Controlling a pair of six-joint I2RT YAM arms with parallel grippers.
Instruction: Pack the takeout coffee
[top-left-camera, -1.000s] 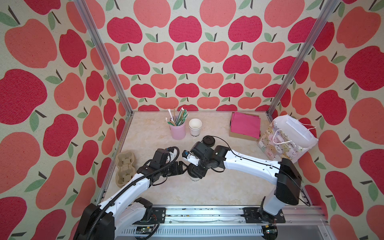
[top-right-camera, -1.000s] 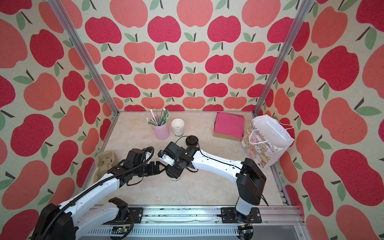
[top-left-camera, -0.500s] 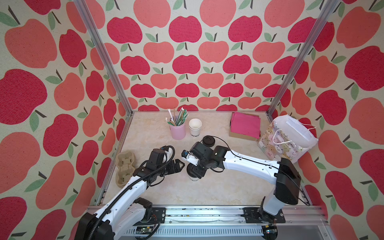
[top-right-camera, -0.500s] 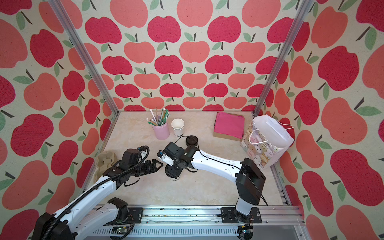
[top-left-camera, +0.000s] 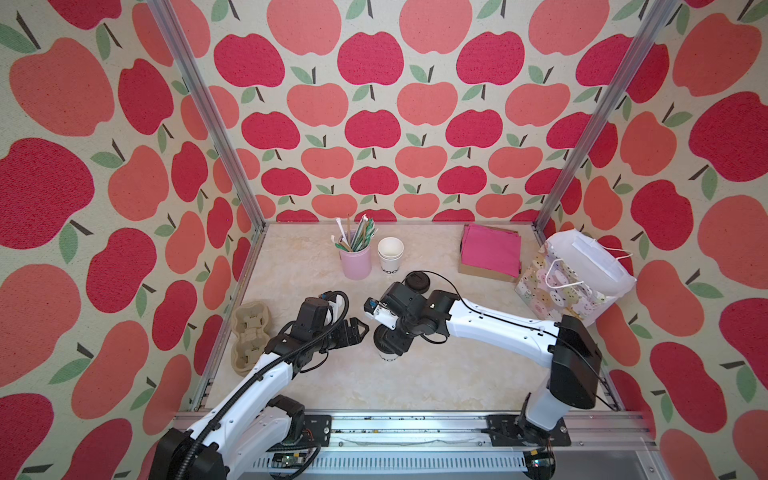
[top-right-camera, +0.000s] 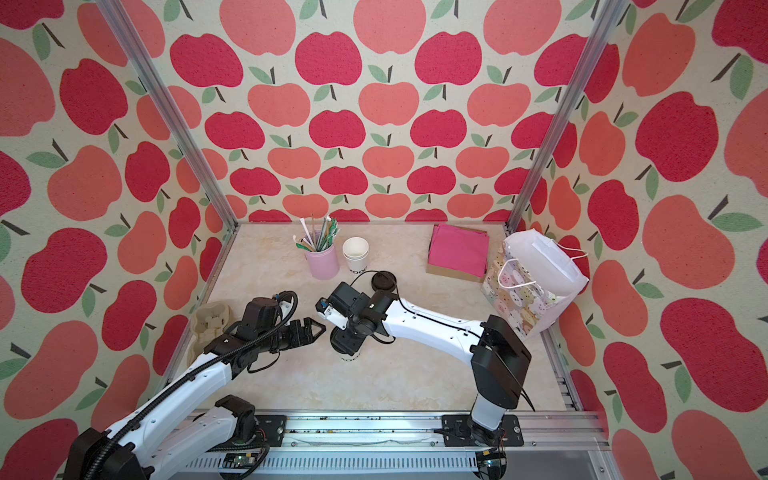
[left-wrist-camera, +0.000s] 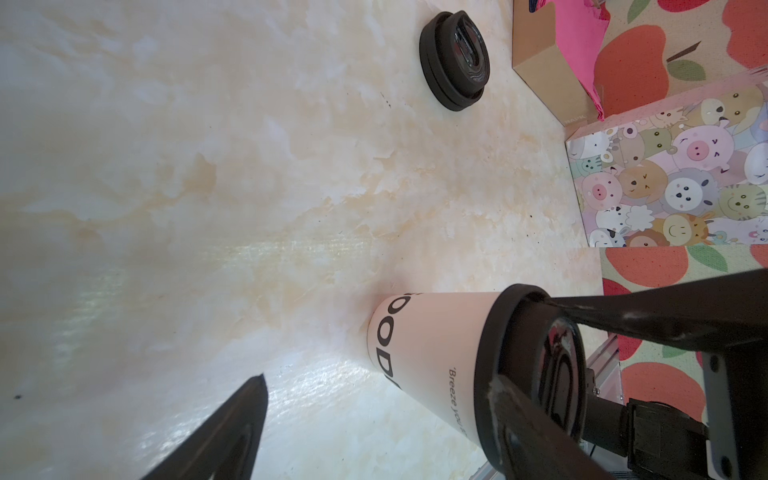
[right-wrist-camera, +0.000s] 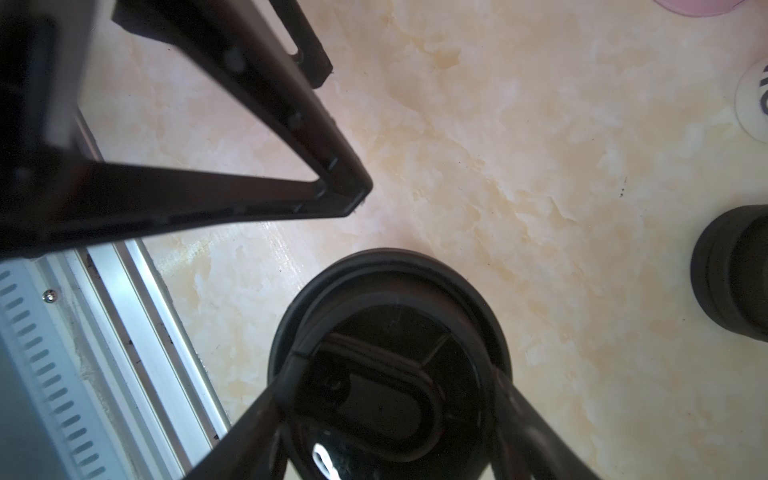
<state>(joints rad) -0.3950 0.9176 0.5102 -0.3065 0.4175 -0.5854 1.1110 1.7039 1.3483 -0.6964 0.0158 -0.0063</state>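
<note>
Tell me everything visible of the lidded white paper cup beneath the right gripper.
Small white paper cup, tapered, black lettering near its base, finer print higher up. It stands upright on the marbled tabletop, capped by a round black plastic lid. The right gripper grips the lid's opposite edges; nothing else touches it.
</note>
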